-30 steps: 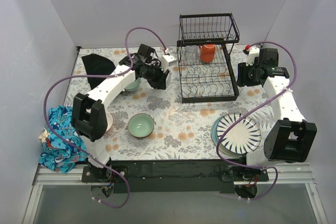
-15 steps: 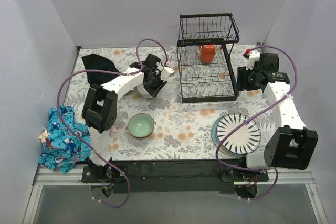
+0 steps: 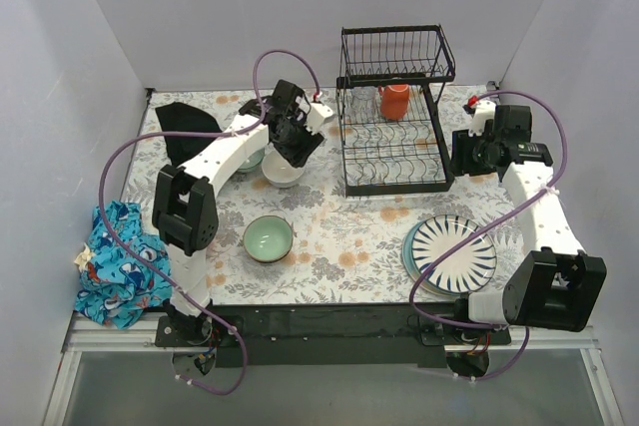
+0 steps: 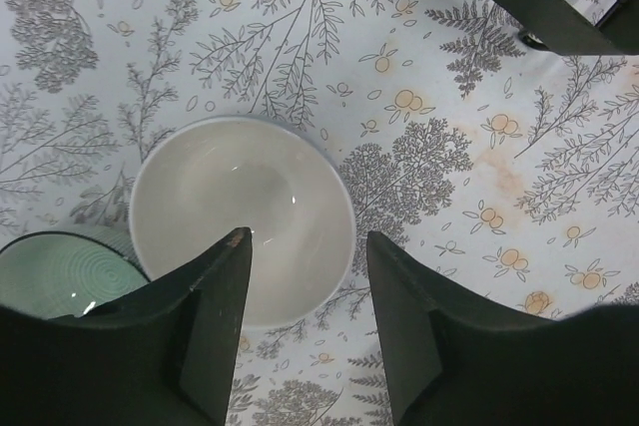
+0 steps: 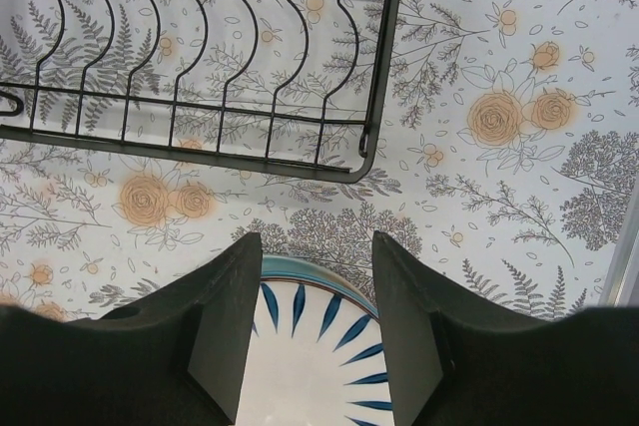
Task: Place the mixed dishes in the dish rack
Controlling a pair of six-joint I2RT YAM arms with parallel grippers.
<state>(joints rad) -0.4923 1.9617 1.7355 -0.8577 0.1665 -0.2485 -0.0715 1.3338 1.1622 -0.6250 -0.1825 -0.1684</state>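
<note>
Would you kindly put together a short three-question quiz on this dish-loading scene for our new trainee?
1. True or false: the orange mug sits inside the dish rack.
2. What lies directly under the left gripper? A) a white bowl B) a spoon C) a glass
3. Which arm, left or right, stands nearer the striped plates?
Key: 1 true; 2 A; 3 right.
</note>
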